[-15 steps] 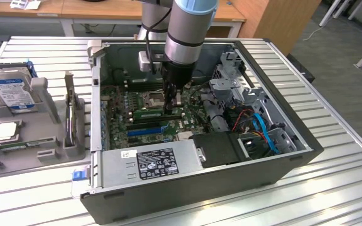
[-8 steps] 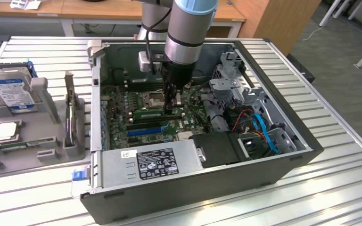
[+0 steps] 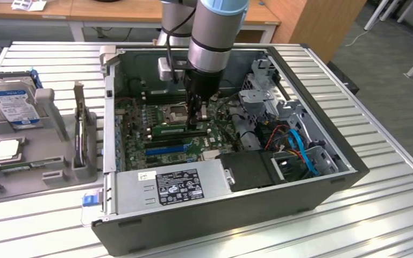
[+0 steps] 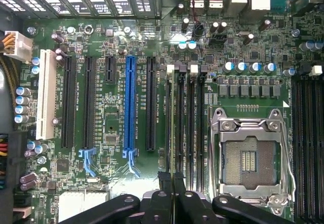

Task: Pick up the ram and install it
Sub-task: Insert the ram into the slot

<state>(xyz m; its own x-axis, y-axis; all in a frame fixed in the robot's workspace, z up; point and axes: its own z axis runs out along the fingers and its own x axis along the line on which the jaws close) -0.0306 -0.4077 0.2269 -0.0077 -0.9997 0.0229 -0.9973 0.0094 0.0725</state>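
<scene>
Green ram sits edge-on at the memory slots, centre frame in the exterior view, inside the computer case, pinched by the closed end effector.

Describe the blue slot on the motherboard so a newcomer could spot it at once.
Start at the open computer case, then the green motherboard inside it. Among its row of long parallel expansion slots, the blue slot lies between black ones. It alone is blue; the rest are black or white.
</scene>
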